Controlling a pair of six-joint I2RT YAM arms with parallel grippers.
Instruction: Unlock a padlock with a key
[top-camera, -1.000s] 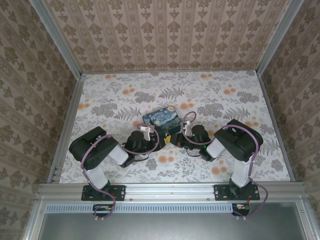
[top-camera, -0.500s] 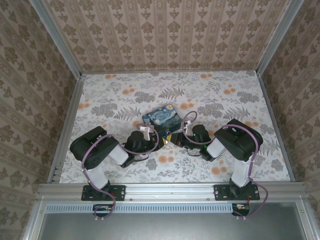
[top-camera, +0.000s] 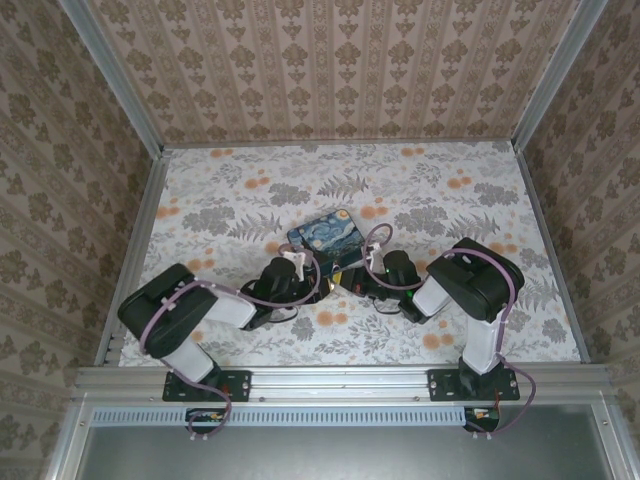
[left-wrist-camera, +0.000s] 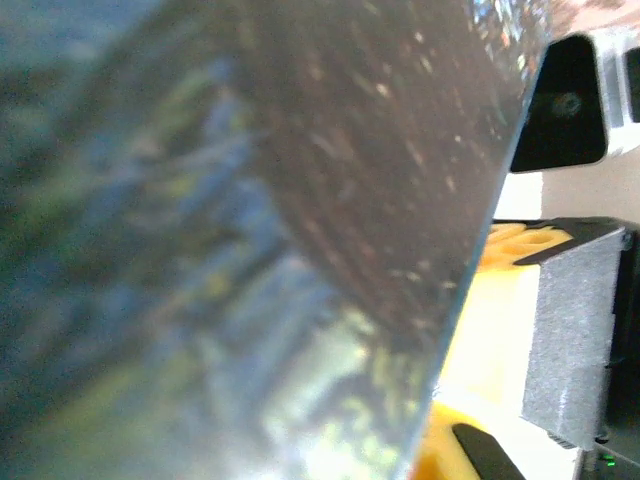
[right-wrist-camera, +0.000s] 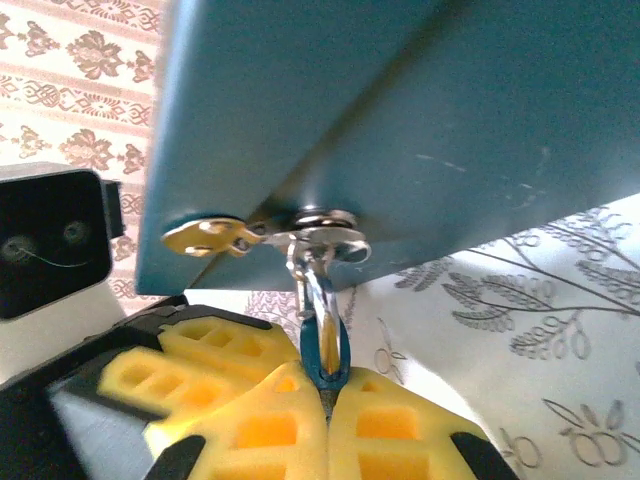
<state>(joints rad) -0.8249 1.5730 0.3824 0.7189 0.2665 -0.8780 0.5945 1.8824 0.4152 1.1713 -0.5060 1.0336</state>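
Swung outward and lower since a second ago, the left arm (top-camera: 170, 312) now has its elbow further to the left. Right gripper (right-wrist-camera: 326, 388): yellow pads pressed together on the padlock (right-wrist-camera: 323, 345), which hangs from a metal hasp (right-wrist-camera: 325, 232) under the dark-blue painted box (right-wrist-camera: 420, 110). Left gripper (top-camera: 297, 272) sits against the box; whether its jaws are apart cannot be told. Floral table (top-camera: 440, 200) stretches beyond.

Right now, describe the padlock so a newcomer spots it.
Start at the dark-blue painted box on the floral table. On its teal side wall sits a metal hasp; the padlock hangs from it, pinched between the right gripper's yellow pads. It is the small bluish body on a thin shackle, unlike the brass tab beside it.
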